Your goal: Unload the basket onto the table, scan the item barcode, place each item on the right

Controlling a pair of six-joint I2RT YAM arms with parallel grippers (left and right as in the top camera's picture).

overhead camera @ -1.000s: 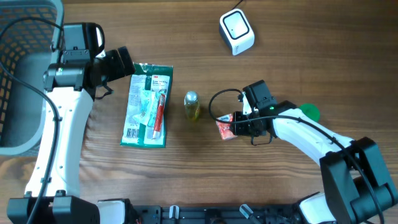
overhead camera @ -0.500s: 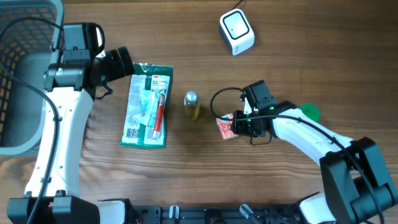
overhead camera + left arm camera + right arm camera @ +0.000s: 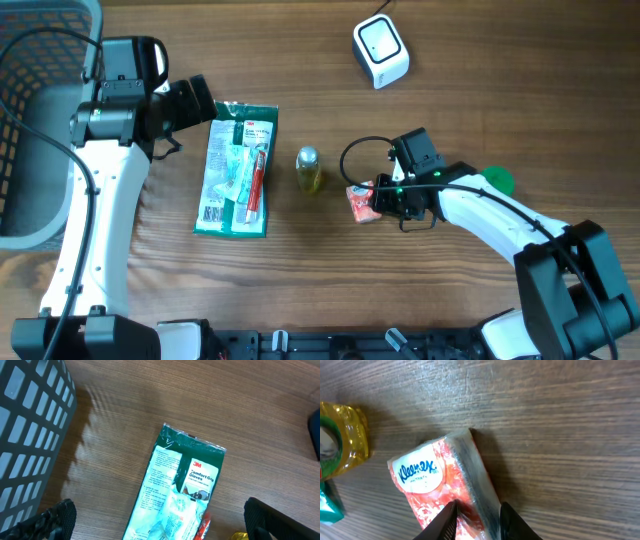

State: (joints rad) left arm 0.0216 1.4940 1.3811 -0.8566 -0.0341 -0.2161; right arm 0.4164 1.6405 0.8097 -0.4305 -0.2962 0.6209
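Kleenex pack (image 3: 434, 486) sits mid-table just right of the yellow bottle (image 3: 309, 170), well below the white scanner (image 3: 380, 52). Right gripper (image 3: 386, 198) is part open at its right end, fingers (image 3: 446, 521) on either side, arm reaching in low from the right with elbow bent. Left gripper (image 3: 190, 105) is wide open and holds nothing, hanging at the top-left corner of the glove packet (image 3: 175, 490), basket (image 3: 30, 435) on its left.

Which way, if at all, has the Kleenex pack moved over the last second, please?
Yes, slightly: overhead, the Kleenex pack, not yet gripped by the right claw, has shifted a little up the picture, towards the level of the unmoved yellow bottle.
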